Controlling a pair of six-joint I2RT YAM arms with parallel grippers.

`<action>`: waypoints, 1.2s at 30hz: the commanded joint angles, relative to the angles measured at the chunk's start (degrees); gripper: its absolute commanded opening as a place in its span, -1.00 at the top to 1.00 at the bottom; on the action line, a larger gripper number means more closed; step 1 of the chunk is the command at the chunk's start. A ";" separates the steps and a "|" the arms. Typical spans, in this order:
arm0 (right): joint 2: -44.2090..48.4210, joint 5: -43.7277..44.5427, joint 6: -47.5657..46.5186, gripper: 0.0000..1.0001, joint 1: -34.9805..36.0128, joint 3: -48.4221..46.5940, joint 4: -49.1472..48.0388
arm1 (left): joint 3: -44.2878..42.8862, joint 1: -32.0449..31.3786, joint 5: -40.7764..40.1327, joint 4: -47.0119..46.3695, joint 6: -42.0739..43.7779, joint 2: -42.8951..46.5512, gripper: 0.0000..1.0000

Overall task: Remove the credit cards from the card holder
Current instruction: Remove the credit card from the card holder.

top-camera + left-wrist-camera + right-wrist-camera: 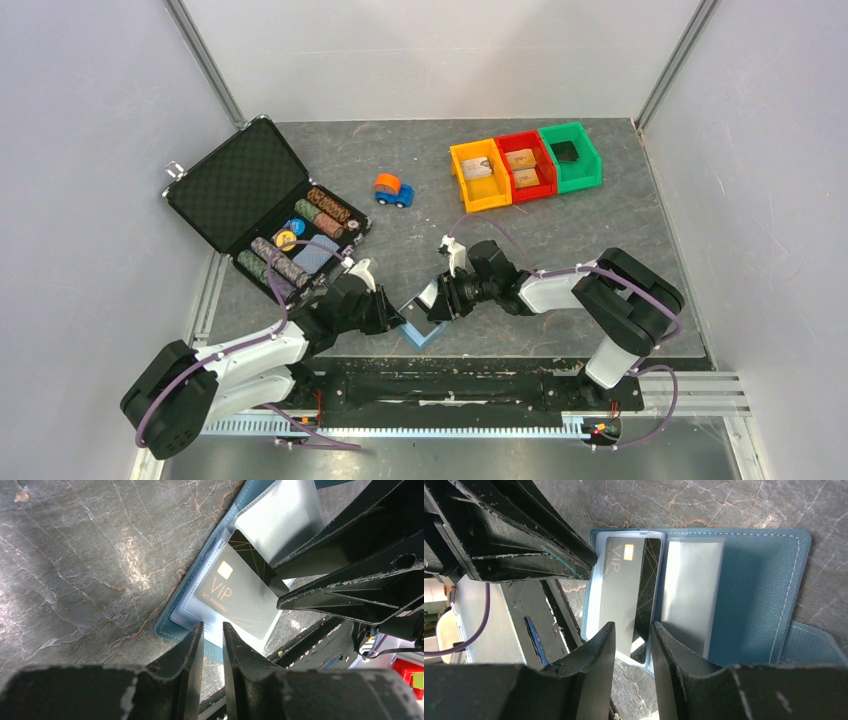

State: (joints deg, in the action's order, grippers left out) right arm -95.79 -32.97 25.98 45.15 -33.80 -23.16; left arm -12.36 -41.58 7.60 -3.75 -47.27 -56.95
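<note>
**Two Arms Meet at the Open Blue Wallet**

The flat light-blue fold-over card holder (754, 580) lies open on the dark grey stone-look surface (560, 260). It is close to the near edge, right between the two arms. Inside it, a thin grey-and-black credit card (624, 590) with gold "VIP" letters sits in a cloudy plastic pocket. A black part of the card pokes out of that pocket.

The right gripper (633, 627) is over the card. Its jaws are a little apart, and the black end of the card shows between them. I cannot tell if they pinch it.

The left gripper (212, 627) is at the other side of the card holder. Its jaws are nearly together, with the holder's edge showing in the thin gap. I cannot tell if they squeeze it.

Far back sit an open black case of poker chips (240, 185), a small blue-and-orange toy car (393, 189), and orange, red and green plastic bins (527, 165) in a row.
</note>
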 commanded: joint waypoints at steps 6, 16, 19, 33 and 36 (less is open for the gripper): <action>-1.51 -1.79 2.14 0.45 0.03 1.24 -3.96 | 1.11 0.01 -1.76 -0.73 -0.55 -0.26 0.46; 0.25 -2.95 4.63 1.00 -0.64 3.42 -8.22 | 1.36 0.02 -2.05 -0.73 -0.20 -0.40 0.46; 1.99 -3.24 4.81 1.00 -1.57 4.70 -8.55 | 1.45 0.01 -2.22 -0.73 -0.02 -0.54 0.46; 13.03 -1.84 1.30 1.00 -7.54 8.23 -0.90 | 0.90 0.01 -1.35 -0.44 -0.28 0.55 0.45; 16.58 1.52 -1.66 1.00 -9.54 7.47 4.39 | 0.43 0.01 -1.40 0.30 -0.20 1.33 0.44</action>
State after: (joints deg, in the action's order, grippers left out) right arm -84.23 -35.53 28.93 37.89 -26.09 -24.21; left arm -11.92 -41.58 7.51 -4.60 -47.27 -56.69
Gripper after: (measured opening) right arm 0.006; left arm 0.276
